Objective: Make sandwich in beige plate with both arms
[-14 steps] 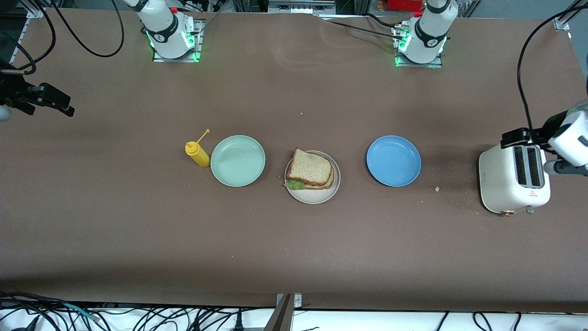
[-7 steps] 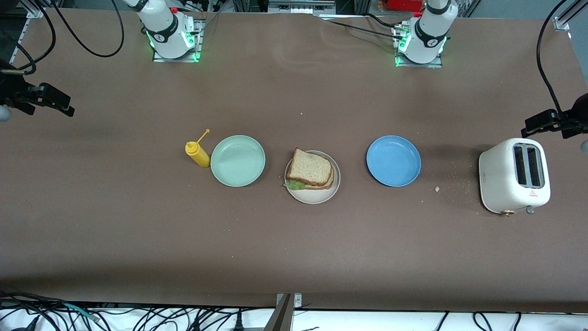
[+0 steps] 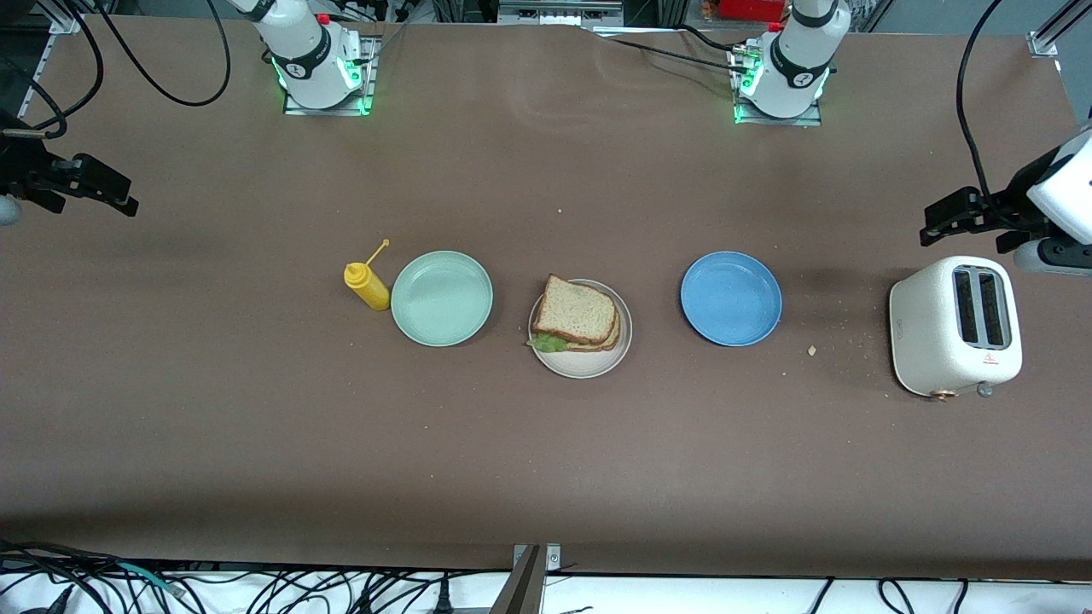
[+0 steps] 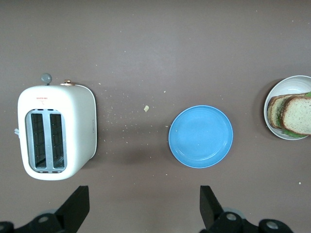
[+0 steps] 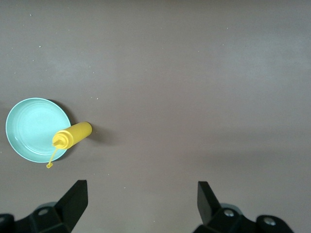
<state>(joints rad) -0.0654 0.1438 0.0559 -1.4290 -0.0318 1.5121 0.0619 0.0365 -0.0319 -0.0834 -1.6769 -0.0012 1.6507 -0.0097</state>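
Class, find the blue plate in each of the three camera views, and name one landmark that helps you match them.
Front view: blue plate, between the sandwich plate and the toaster.
Left wrist view: blue plate, near the middle.
Right wrist view: not in it.
Shared landmark: the toaster, in the front and left wrist views.

lettuce mostly hidden under bread, sandwich edge-cropped

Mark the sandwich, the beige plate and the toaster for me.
sandwich (image 3: 577,310), front view, on the top bread slice.
beige plate (image 3: 583,365), front view, on its bare part nearest the camera.
toaster (image 3: 926,334), front view, on its white side wall.
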